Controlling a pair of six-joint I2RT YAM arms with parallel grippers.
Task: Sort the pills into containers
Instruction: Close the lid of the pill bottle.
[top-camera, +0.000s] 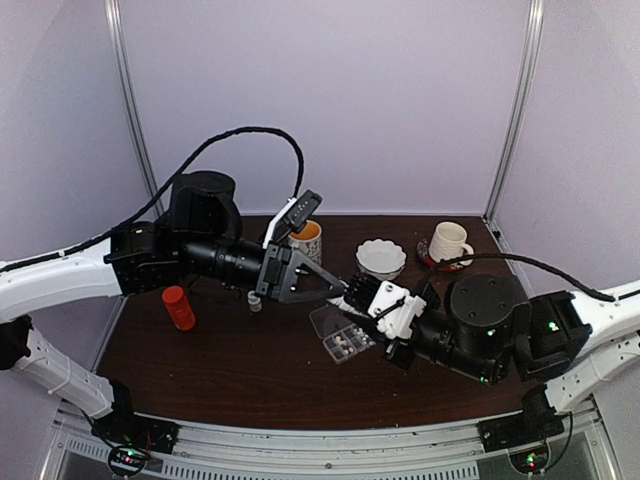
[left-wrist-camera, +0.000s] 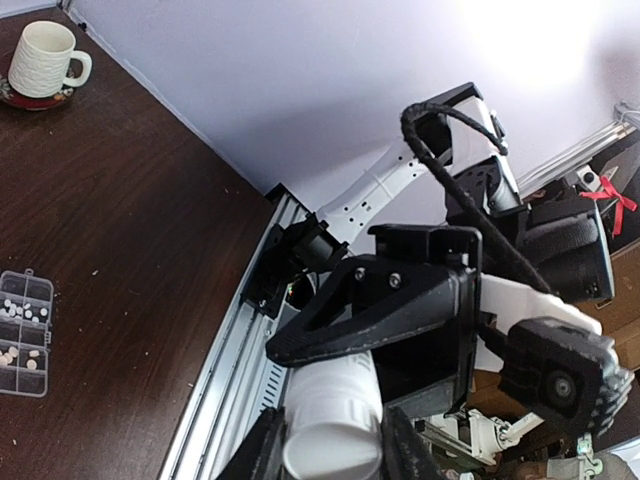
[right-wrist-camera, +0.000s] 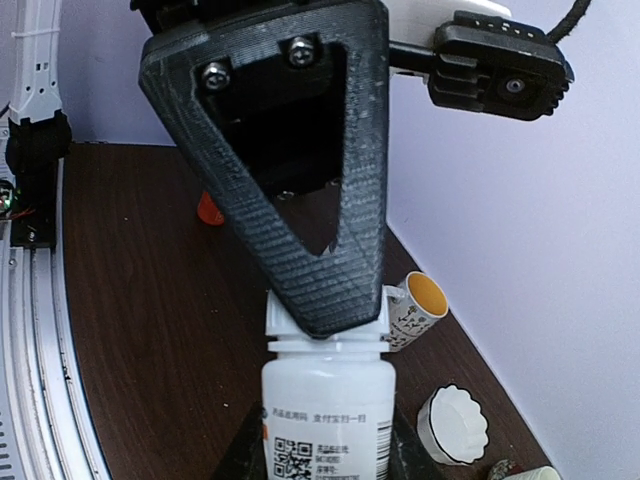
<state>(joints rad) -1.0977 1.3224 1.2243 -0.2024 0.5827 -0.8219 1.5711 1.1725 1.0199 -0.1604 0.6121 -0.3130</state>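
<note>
White bottle (right-wrist-camera: 325, 420) is being gripped at the body by right fingers (right-wrist-camera: 243, 458) and at the cap by left fingers (right-wrist-camera: 300, 200), above pill box (top-camera: 325, 322) already holding pills (top-camera: 345, 343). If the bottle is being twisted loose or tipped, its contents risk being spilled onto table (top-camera: 220, 370).

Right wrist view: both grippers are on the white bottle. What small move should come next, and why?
Probably twist the left gripper to loosen the cap while the right gripper holds firm. The right gripper clamps the labelled body of the white bottle, the left one closes around its cap end, and the cap looks seated, so nothing can pour into the pill box yet.
</note>
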